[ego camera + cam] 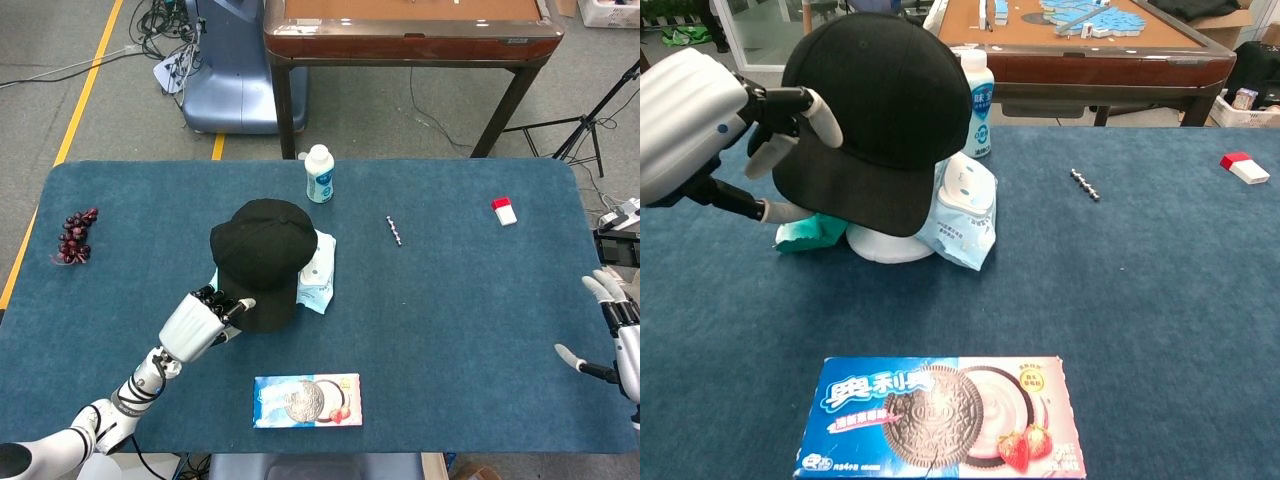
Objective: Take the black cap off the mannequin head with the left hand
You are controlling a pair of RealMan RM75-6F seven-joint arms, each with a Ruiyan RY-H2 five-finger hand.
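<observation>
My left hand (690, 125) at brim of black cap (875, 110), fingers (805, 105) touching its left edge; firm pinch, cannot tell. Cap sits tilted on mannequin head (885, 243), mid tabletop (450, 300). My right hand (612, 335) at right tabletop edge, fingers spread, holding nothing.

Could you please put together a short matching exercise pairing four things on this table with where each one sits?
Things:
1. grapes
2. cookie box
3. white bottle
4. red and white block

Places:
A. just behind the black cap
B. near the table's far right corner
C. by the table's left edge
D. at the near edge, in front of the cap

Pairs: 1-C, 2-D, 3-A, 4-B
</observation>
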